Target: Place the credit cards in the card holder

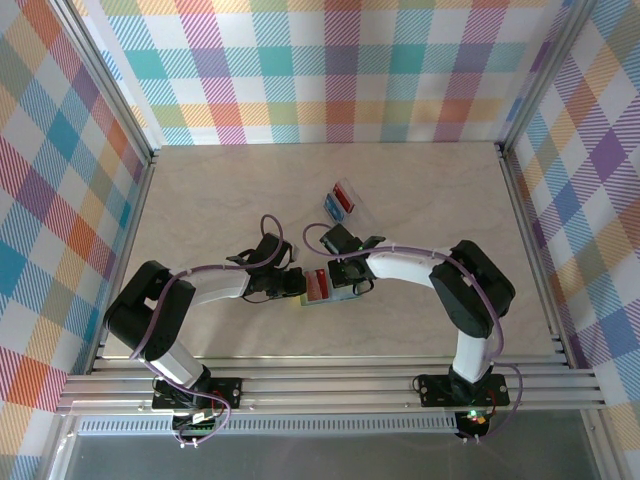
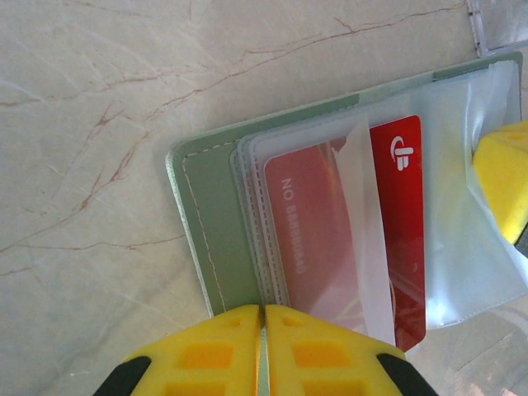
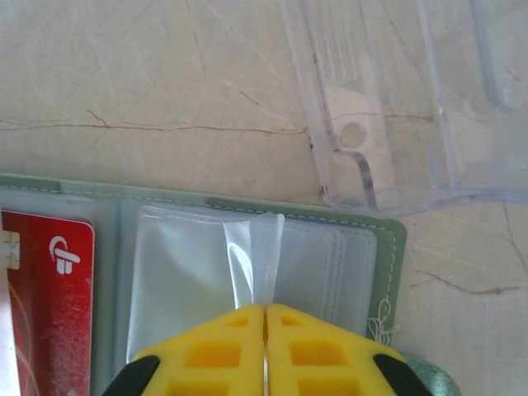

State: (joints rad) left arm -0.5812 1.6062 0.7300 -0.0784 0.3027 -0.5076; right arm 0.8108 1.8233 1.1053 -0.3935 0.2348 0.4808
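Right pincer (image 3: 265,318) is clamped shut on a thin clear sleeve (image 3: 256,252) of the card holder (image 3: 388,264), pulling it up a bit. Left pincer (image 2: 262,318) is shut too, tips right at the holder's edge; can't tell if it's actually nipping anything. The holder lies open mid-counter with a red card (image 2: 404,239) tucked in. A clear tray (image 3: 396,107) holding red and blue cards (image 1: 340,203) sits just beyond it. There's lots of bare counter (image 1: 220,200) on the far left. Both arms bend inward, low.
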